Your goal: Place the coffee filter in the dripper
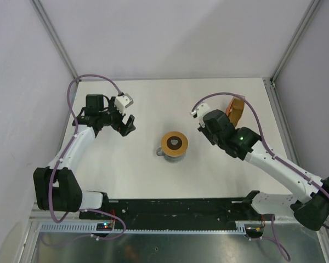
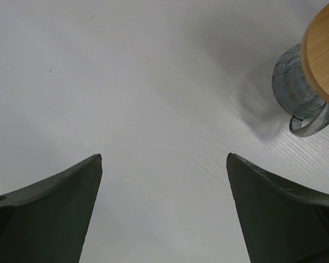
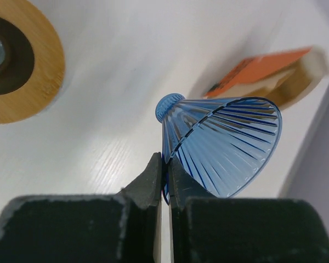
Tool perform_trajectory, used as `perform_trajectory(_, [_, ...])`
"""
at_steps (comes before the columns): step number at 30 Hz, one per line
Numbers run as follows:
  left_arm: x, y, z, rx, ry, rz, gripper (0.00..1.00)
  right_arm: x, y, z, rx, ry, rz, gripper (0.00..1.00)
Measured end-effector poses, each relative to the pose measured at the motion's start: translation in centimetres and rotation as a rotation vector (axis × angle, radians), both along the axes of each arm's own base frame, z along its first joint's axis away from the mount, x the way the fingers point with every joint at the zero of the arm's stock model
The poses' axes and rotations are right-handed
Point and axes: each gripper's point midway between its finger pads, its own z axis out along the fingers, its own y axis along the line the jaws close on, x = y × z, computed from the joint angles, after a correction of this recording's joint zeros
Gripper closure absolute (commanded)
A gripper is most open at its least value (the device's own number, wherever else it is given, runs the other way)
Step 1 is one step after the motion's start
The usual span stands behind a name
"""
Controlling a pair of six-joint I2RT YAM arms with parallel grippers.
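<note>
Here, right claw [image 3: 165, 162] pinches the dripper [image 3: 230, 148] — cone jutting beyond it; left claw [image 2: 164, 156] agape.

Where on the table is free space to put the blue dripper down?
Widest bare patch: between the open left gripper and the glass jug. Another strip runs along the far edge of the table, behind the jug. Crowded: the far right, where the right gripper pinches the dripper near the filter stack.

A lab test cell: white table [image 1: 153, 104] walled by plain panels [image 1: 170, 38].
</note>
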Motion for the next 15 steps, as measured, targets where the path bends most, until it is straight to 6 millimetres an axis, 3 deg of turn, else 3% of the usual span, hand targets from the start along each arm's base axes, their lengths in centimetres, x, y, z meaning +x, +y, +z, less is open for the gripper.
perform_trajectory(2, [0.0,0.0,0.0,-0.007,0.007,0.007,0.00,0.4,0.5,1.2,-0.059,-0.061,0.080,1.00])
perform_trajectory(7, [0.0,-0.2,0.4,-0.032,0.024,0.031,0.00,-0.2,4.4,3.7,-0.223,-0.208,0.411,1.00])
perform_trajectory(11, [0.5,-0.3,1.6,-0.057,0.016,0.056,0.00,0.0,6.7,3.9,-0.354,-0.275,0.604,1.00])
perform_trajectory(15, [0.6,-0.4,1.9,-0.072,0.022,0.068,0.00,-0.2,9.2,2.8,-0.480,-0.297,0.814,1.00])
